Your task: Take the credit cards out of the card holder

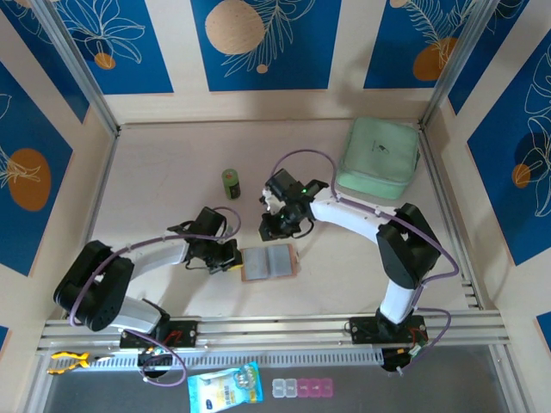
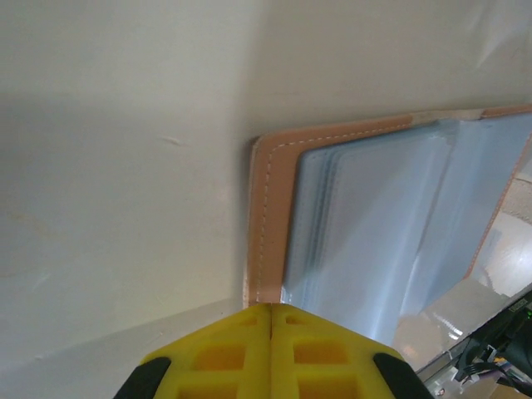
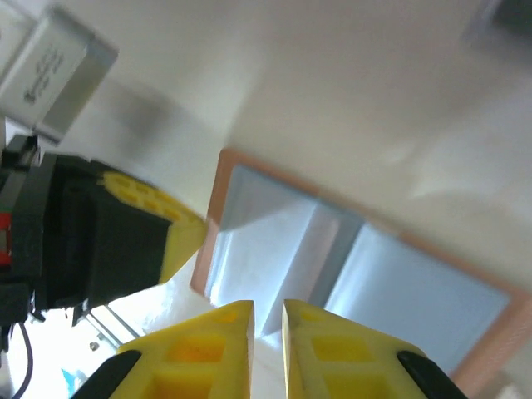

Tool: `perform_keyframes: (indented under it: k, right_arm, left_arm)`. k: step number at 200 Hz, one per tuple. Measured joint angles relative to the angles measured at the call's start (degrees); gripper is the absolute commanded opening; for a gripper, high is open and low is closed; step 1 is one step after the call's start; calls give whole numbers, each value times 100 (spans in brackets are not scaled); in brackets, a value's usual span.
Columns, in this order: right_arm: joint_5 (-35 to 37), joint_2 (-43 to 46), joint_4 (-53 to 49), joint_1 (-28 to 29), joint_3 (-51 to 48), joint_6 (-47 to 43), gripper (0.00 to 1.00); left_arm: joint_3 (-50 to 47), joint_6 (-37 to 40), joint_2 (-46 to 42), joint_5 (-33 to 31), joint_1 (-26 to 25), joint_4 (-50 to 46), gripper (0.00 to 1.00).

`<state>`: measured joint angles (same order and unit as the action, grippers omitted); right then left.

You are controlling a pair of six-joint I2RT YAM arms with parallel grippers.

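Top external view: a small folding card holder [image 1: 269, 262], tan-pink leather rim around grey-blue pocketed lining, lies opened flat with the lining up on the pale table [image 1: 164, 198], between the two arms.
Left gripper [image 1: 231, 257]: sits at the card holder's left edge. In the left wrist view its yellow fingers [image 2: 224, 353] are pressed together with no gap, their tips right at the holder's stitched corner. In the right wrist view a yellow tip reaches the tan rim. Whether it presses on the leather cannot be told.
Right gripper [image 1: 276, 226]: just behind the card holder's far edge. In the right wrist view its yellow fingers [image 3: 199, 349] stand a narrow slit apart with nothing between them, over the grey-blue lining.
Credit cards: the holder's pockets look layered and glossy; whether cards sit inside them cannot be told.
Mint-green soft square case [image 1: 379, 157]: well behind and right of the card holder.
Small dark green cylinder [image 1: 231, 182]: upright, behind the holder and slightly left.
Blue printed packet [image 1: 224, 387]: in front of the holder, past the metal rail.
Clear-and-pink compartment strip [image 1: 301, 388]: just right of that packet, also in front of the holder.
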<state>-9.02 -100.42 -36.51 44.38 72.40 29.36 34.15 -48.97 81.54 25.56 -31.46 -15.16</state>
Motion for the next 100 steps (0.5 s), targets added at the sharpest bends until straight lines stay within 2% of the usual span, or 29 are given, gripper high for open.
perform_keyframes:
  k: [22,100]
  right_arm:
    - [-17,-35,15,240,-127,411,24]
    - [151,-627,7,651,-157,1132,25]
  left_arm:
    - [-17,0,103,-2,0,42,5]
    - [-37,2,138,0,0,87,5]
